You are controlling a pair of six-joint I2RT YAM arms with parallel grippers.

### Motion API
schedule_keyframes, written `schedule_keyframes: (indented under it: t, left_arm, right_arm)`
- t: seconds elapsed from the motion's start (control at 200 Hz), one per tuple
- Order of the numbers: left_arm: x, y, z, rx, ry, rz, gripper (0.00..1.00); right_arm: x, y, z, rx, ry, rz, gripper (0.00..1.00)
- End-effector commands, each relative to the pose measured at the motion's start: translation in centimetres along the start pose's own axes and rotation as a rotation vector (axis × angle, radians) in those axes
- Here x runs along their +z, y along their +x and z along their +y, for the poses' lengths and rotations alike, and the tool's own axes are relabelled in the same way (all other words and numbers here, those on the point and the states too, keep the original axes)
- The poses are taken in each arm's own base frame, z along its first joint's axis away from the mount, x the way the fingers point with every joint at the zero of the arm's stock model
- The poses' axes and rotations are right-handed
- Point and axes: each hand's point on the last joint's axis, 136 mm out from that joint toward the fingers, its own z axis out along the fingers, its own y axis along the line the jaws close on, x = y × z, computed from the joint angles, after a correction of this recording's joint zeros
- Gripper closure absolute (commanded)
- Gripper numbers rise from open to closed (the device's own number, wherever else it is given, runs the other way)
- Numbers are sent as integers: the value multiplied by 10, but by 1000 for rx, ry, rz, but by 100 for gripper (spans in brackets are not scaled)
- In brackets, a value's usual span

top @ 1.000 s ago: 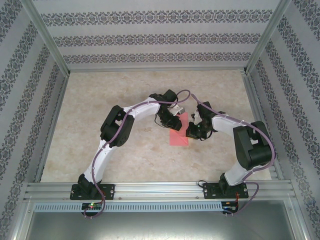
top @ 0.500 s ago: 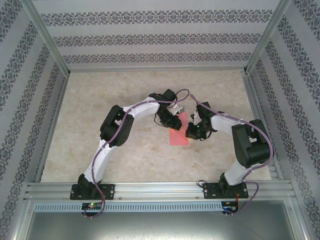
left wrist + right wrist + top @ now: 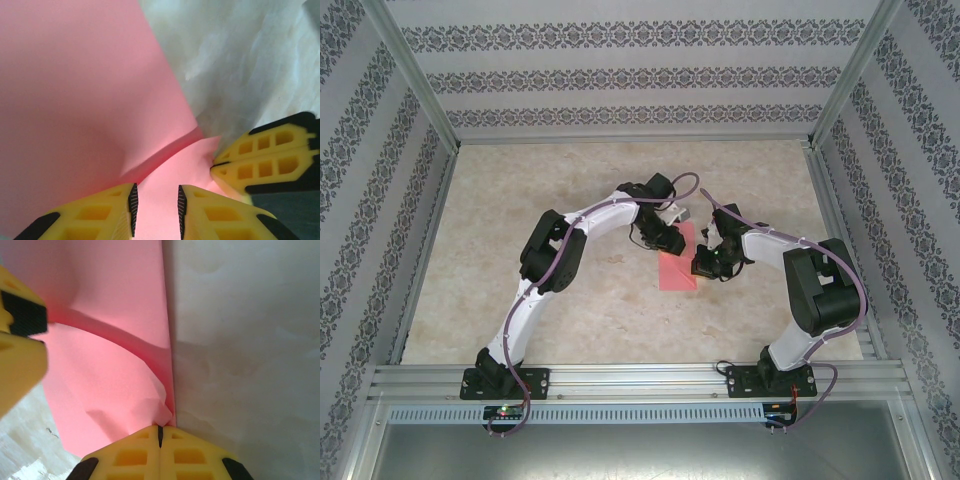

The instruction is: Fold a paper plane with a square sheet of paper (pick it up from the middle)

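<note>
Left gripper (image 3: 669,237) has crept slightly toward the far wall over the last second. The right arm's elbow has pulled in a touch, and the paper hasn't really shifted. Left gripper sits low over the far-left part of the square sheet of paper (image 3: 678,270). In the left wrist view its pads (image 3: 133,207) stand apart with a narrow gap. Pink paper shows through that gap and nothing is clamped there as far as I can see. Ahead and to the left of those tips, one layer of the sheet bows up over another, with a shadow line between them. Bare table (image 3: 240,50) lies ahead and to the right. The sheet lies between the two grippers, under the left one's tips and up against the right one's. Right gripper (image 3: 704,264) is at the sheet's right edge, just beside the left one. In the right wrist view its fingertips (image 3: 140,452) are pressed fully together, with a crumpled corner of the paper's edge running into the seam, so it is pinching the sheet there. Ahead and to the left of those tips the paper curls upward, and to their right is table only.
</note>
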Motion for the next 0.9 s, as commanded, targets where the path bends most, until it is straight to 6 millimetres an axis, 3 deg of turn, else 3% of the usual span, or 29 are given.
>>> schedule_keyframes:
  t: [0.0, 0.18, 0.51, 0.894]
  left_arm:
    - [-18, -15, 1, 11, -59, -42, 69]
    - [-9, -20, 12, 13, -94, -20, 69]
    - [8, -8, 29, 30, -122, 57, 69]
    - [17, 0, 32, 38, -106, 96, 70]
  right_arm:
    - [2, -4, -7, -9, 34, -4, 100]
    - [-3, -7, -2, -18, 20, -16, 100]
    - [-8, -13, 3, -43, 27, -24, 100]
    - [-5, -14, 2, -65, 62, -1, 100]
